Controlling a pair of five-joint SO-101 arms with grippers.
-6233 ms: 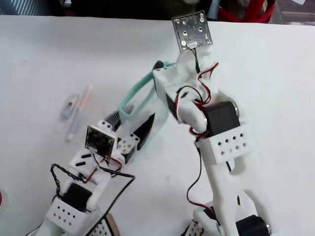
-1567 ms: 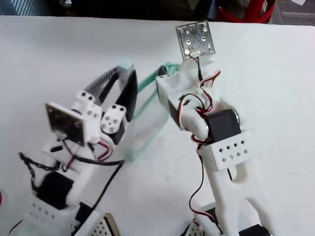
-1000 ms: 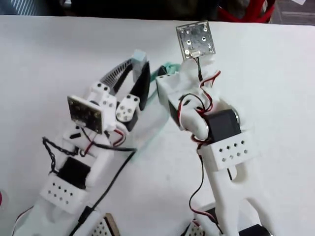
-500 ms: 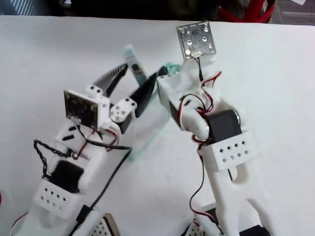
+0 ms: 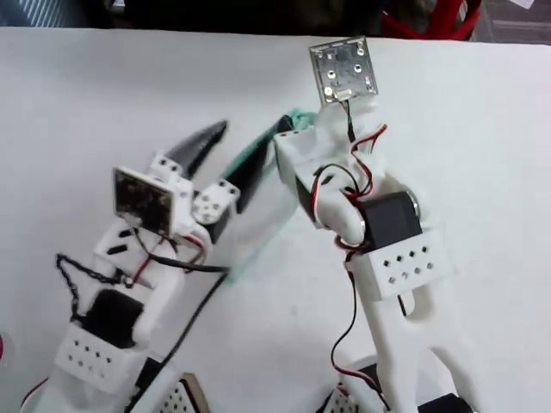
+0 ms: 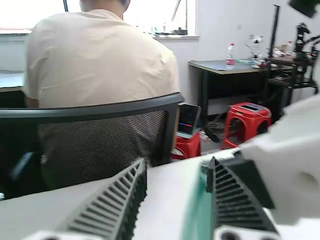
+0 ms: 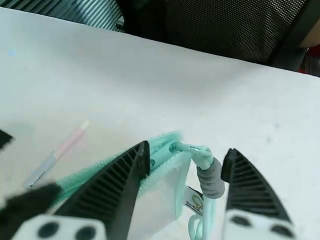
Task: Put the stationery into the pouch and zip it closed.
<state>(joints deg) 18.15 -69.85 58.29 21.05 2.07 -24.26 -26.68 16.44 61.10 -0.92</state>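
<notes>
Pouch is seen lying on the white table: a clear one w/ a mint-green zip edge. In the high view its far end is tucked under the right arm, and the clear body runs back from there btwn the two arms.

The pouch's zip end is straddled by the right gripper. Its jaws are spread wide, w/ one ribbed black finger on each side of that end, and nothing is clamped. The zip pull, a mint cord w/ a grey sleeve, is found btwn those fingers at the pouch's corner, nearer one finger than the other. The zip edge is seen running away from that corner in the right wrist view.

The left gripper is held over the pouch approx. at mid-length, jaws wide apart and nothing gripped. One finger is placed over the pouch's zip edge. The other is off the pouch, on the side away from the right arm. In the left wrist view the mint edge is seen just beside one finger; whether it is touched cannot be told.

A pink-and-white pen is left on the table outside the pouch, near its zip edge but apart from it.
</notes>
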